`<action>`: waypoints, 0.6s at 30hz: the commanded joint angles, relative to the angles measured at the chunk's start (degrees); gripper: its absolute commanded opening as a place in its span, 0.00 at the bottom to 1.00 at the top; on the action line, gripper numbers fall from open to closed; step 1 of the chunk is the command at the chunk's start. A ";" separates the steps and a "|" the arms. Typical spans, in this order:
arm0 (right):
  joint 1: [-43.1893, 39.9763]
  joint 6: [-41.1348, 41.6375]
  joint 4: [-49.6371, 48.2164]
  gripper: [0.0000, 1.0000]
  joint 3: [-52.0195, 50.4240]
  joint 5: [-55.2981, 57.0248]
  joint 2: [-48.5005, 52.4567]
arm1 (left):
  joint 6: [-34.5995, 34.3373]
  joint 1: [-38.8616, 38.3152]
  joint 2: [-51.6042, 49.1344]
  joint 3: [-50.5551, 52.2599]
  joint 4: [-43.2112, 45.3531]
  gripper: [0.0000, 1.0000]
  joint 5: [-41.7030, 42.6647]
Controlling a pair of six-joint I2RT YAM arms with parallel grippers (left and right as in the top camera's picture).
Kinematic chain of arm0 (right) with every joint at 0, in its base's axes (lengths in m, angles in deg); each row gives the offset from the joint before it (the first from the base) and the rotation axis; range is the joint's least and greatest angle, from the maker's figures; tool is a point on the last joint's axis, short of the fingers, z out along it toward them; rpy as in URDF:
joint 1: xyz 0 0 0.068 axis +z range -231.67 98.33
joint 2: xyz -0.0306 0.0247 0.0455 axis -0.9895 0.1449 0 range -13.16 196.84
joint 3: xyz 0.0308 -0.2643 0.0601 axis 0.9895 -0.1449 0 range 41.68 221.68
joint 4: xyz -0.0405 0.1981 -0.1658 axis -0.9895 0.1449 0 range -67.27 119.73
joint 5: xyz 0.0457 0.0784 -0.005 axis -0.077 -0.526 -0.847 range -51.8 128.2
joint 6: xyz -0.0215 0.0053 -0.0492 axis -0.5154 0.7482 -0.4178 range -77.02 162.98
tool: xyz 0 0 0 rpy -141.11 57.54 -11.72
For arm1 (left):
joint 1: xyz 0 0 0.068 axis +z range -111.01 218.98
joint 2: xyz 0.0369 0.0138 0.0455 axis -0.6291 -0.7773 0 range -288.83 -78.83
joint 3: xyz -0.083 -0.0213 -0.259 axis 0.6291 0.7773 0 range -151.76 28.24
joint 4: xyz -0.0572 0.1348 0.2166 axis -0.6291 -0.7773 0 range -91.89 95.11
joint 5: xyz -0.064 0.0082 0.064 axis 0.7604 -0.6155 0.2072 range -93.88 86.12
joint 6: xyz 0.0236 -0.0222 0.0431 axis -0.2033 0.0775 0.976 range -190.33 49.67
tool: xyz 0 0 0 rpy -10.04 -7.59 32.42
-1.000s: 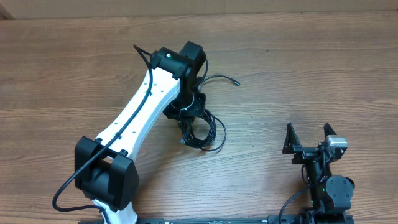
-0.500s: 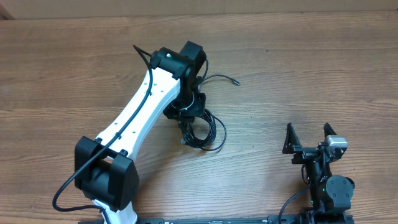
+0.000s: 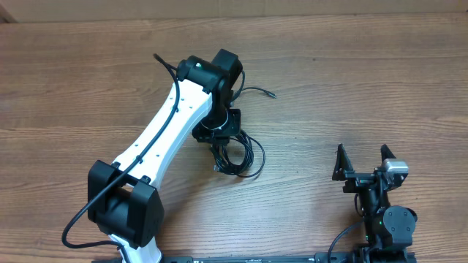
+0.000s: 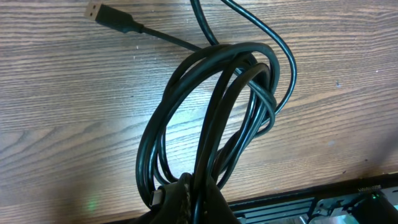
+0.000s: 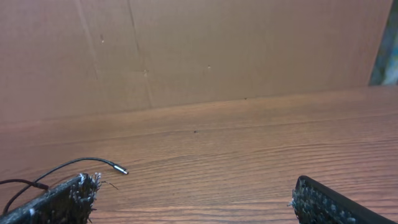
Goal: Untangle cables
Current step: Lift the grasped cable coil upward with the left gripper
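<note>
Several coiled cables (image 4: 211,124), clamped in the left hand (image 3: 221,150) mid-frame, want a slow lift; right hand (image 3: 363,162) stands apart.

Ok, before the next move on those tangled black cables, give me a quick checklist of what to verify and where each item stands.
1. Left claw gripping the coiled bundle of thin black cables: ok, shut on it.
2. Right claw ready to help: ok, jaws wide, apart from the bundle.
3. Loops separated: not ok, strands overlap in one coil.
4. A free end reachable: ok, the flat silver USB plug sticks out in the air above the brown wooden table.
5. Bundle lifted clear of the table: cannot tell.
</note>
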 commanded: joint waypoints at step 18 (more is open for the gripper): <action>-0.15 -0.42 -0.37 1.00 -0.61 -0.31 -0.57 | -0.81 -4.09 0.11 -0.79 -6.10 0.04 -7.54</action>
